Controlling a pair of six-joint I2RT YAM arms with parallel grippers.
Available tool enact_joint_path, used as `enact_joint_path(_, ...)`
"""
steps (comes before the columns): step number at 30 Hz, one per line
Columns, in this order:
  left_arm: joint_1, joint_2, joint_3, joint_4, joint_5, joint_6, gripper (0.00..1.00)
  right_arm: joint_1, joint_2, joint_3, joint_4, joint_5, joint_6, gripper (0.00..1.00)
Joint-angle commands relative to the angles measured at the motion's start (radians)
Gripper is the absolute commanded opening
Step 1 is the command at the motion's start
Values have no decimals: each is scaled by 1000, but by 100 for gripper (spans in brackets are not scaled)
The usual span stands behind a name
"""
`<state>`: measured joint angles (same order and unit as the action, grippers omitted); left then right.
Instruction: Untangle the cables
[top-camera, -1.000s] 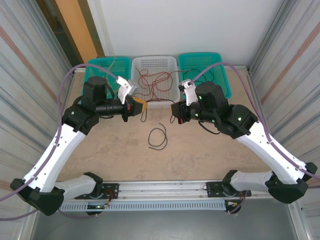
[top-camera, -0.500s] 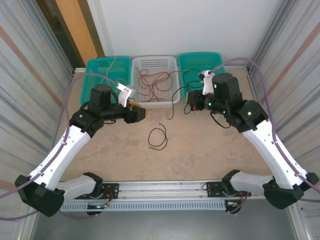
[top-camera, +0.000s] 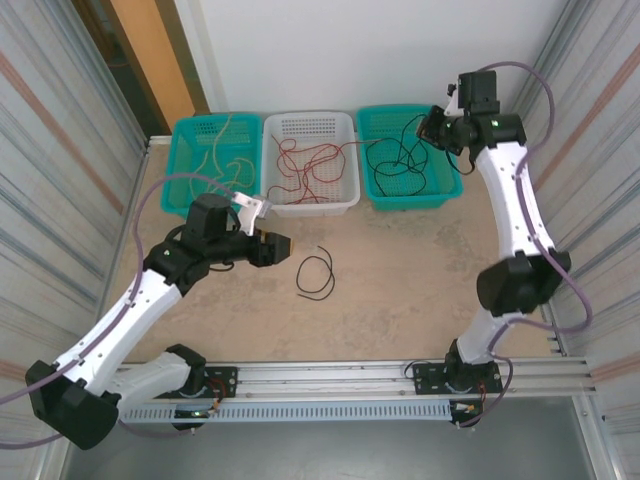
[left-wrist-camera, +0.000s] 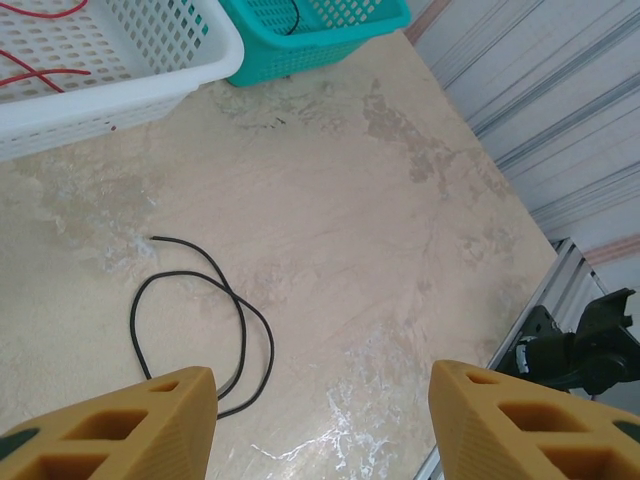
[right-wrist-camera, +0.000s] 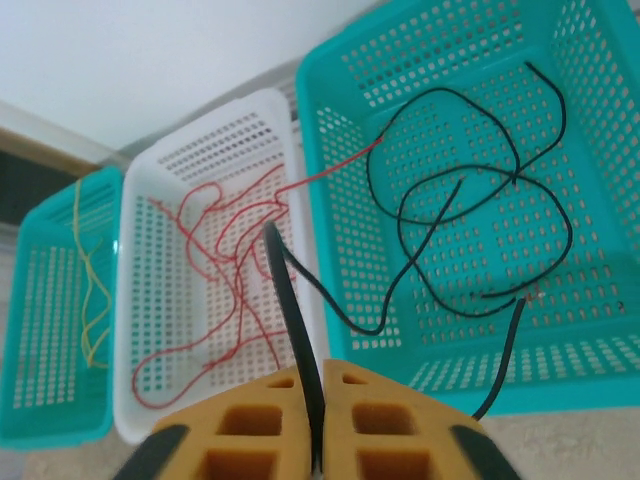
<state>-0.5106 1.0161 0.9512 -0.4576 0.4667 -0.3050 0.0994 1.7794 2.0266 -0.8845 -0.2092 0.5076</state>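
L basket (top-camera: 215, 121) & R basket (top-camera: 415, 203) teal, mid basket (top-camera: 310, 206) white w/ red cables (top-camera: 300, 165). Centre frame: black cable loop (left-wrist-camera: 133, 320), blotchy beige table (top-camera: 400, 280).

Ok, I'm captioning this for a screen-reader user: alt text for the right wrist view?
The right gripper pinches a black cable above three baskets: right teal basket with black cables, white basket with red cables, left teal basket with a yellow cable.

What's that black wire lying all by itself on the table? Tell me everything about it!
The loose black cable is thin, smooth and bendy-looking, like plastic-coated wire. It is curled into a loose, overlapping loop with both ends free. It lies flat on the beige table, in front of the white basket but apart from it. Only the table touches it. The open left gripper hovers close by without holding it.
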Motion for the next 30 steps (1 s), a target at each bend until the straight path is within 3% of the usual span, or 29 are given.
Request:
enact_joint_path(1, -5, -26, 2, 6, -25, -16, 59, -7, 120, 125, -108, 4, -6, 28)
enact_joint_path(3, -5, -27, 17, -13, -41, -12, 59, -4, 166, 145, -150, 31, -6, 44)
enact_joint_path(9, -5, -2, 44, -27, -69, -12, 59, 94, 30, -90, -53, 126, -49, 50)
enact_joint_path(16, -2, 62, 73, -12, -90, -20, 57, 396, -240, -537, 60, 214, -20, 61)
enact_joint_path(19, 6, 73, 63, 12, -99, -45, 55, 523, -280, -719, 131, 196, 77, 60)
enact_joint_path(22, 15, 87, 64, 24, -91, -60, 53, 598, -242, -828, 179, 167, 183, 49)
enact_joint_path(25, 20, 84, 63, 34, -79, -67, 52, 643, -181, -878, 225, 139, 262, 41)
enact_joint_path(30, 24, 57, 50, 27, -81, -62, 52, 695, -41, -853, 256, 98, 299, 36)
